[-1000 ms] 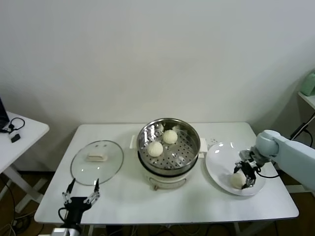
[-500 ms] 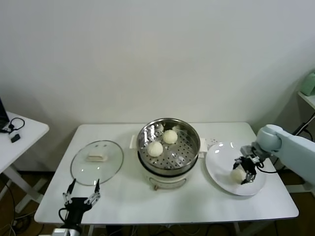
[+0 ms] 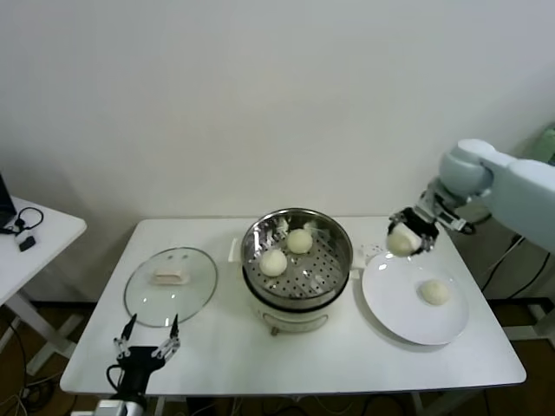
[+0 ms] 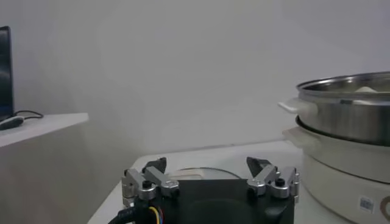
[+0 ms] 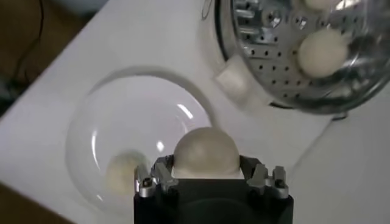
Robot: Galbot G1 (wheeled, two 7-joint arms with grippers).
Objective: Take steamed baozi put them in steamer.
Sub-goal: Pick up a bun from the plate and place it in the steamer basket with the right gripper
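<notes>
While above glossy plate (image 3: 395, 303), right tool (image 3: 406, 239) grips smooth round baozi (image 3: 400, 243), prob. soft

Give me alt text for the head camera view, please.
The right gripper holds one baozi in the air between the white plate, where another bun lies, and the steamer holding two buns.

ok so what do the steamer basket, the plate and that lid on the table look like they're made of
Steamer basket: apparently stainless steel, mirror-bright walls, punched holes in the floor. Plate: glossy white, likely glazed ceramic, though plastic is possible; light glints off it. Lid: clear glass by the look, the table showing through, with a cream handle.
</notes>
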